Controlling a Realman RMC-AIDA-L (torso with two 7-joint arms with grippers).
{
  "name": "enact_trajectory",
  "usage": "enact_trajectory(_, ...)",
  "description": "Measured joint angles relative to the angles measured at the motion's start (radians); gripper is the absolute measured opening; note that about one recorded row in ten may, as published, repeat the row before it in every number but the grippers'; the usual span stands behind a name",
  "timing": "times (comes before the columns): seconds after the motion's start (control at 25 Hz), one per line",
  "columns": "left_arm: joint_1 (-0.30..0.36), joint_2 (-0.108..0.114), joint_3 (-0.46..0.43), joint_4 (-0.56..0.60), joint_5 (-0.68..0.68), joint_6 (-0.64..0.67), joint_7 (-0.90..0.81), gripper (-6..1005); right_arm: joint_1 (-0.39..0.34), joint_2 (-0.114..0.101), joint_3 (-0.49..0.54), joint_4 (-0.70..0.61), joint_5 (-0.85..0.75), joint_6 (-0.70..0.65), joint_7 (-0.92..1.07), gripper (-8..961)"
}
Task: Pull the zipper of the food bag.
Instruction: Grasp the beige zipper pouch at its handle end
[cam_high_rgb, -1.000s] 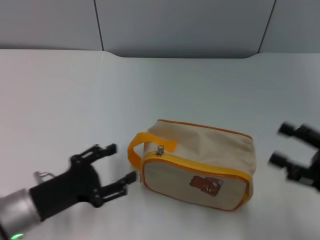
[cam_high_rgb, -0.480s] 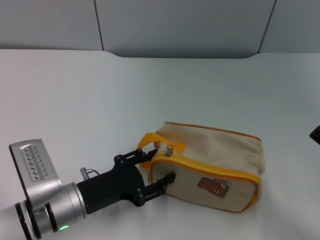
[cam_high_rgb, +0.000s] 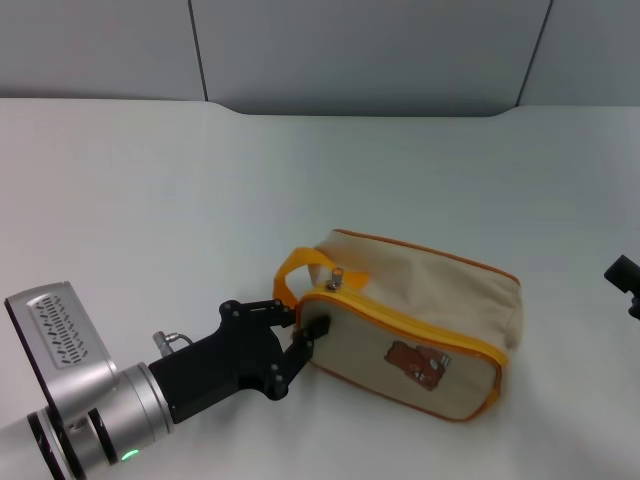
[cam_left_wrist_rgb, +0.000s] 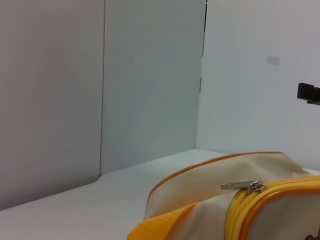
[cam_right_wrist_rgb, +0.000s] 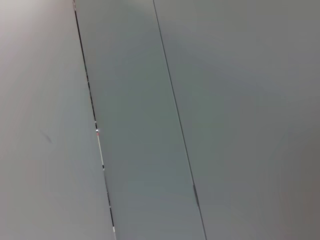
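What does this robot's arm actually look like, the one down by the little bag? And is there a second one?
The left arm is a silvery metal tube with black rings, a small green light and a flat silver block with slotted vents. Its left pincer is matte black, with angular jointed fingers and a thin wire loop at the wrist. Of the right pincer, only a small black tip shows at the table's edge.

We see the left gripper (cam_high_rgb: 300, 335) pressed against the handle end of the food bag (cam_high_rgb: 420, 325), its jaws closed to a narrow gap there and blocking that side. The silver pull of the zipper (cam_high_rgb: 337, 279) stands free on top, open from above. The worktop (cam_high_rgb: 300, 180) lies bare behind and right of the bag, the right gripper (cam_high_rgb: 622, 280) well apart at its edge.
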Motion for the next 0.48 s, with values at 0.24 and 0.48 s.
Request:
enact_trajectory(0.24,-0.006,0.0,-0.002,0.001,0.003,0.019,0.0,229,0.004,-0.001,0.001,0.0,-0.002,0.004,0.0,839)
enact_trajectory(0.48,-0.001,0.004,-0.013,0.057,0.002,0.138,0.054,138,0.01,-0.001,0.005,0.023,0.001,0.006,-0.037,840)
